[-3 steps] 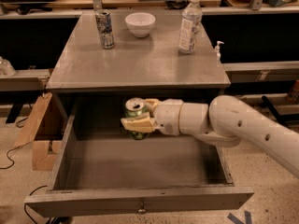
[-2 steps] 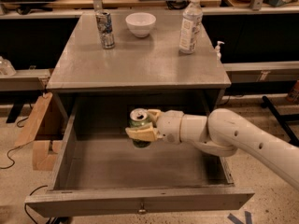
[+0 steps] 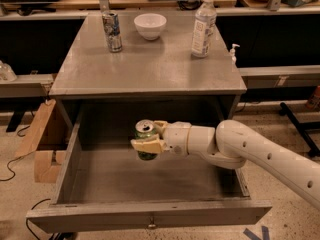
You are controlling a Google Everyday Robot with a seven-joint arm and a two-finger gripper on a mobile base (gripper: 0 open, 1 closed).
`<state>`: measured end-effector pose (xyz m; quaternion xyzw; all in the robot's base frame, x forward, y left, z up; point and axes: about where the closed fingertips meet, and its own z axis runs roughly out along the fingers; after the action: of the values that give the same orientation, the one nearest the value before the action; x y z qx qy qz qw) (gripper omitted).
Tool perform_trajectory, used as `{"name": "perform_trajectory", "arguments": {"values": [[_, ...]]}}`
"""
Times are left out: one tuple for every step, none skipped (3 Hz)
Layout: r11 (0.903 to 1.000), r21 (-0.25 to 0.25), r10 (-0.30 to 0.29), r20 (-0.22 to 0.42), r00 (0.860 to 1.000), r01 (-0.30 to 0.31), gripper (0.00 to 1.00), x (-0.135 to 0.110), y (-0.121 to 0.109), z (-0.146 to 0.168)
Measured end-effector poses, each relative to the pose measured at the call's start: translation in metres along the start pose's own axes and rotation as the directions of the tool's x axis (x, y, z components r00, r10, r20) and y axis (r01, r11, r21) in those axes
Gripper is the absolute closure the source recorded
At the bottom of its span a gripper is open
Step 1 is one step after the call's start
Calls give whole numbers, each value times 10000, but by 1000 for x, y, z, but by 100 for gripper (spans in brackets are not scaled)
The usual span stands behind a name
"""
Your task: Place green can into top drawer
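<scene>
The green can (image 3: 145, 140), with a mottled green body and a silver top, is held upright in my gripper (image 3: 149, 138). The gripper's cream fingers (image 3: 148, 145) are shut around the can's sides. The can hangs inside the open top drawer (image 3: 150, 216), over its plain grey floor near the middle, a little toward the back. My white arm reaches in from the right. The drawer is pulled fully out, with a small knob on its front panel (image 3: 150, 226).
On the grey cabinet top (image 3: 150, 64) stand a silver-and-blue can (image 3: 112, 31), a white bowl (image 3: 150, 25) and a clear plastic bottle (image 3: 204, 25). A cardboard piece (image 3: 42, 139) leans at the cabinet's left. Benches run behind.
The gripper with the green can has moved slightly down and forward into the drawer, toward its middle. The can stays gripped and upright.
</scene>
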<state>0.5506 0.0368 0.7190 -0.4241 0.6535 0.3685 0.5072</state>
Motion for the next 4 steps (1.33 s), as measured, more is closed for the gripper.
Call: {"name": "perform_trajectory", "arguments": {"values": [[9985,-195,-495,515,9974,506,100,12,-3,23],[9873,-791,-1280,1150,9851,1375,100,29,2,51],[9777,-1108,-1667,1050,9804,1781,78,36,10,65],[9772,-1150,-1663,1068,9803,1783,47,35,12,66]]}}
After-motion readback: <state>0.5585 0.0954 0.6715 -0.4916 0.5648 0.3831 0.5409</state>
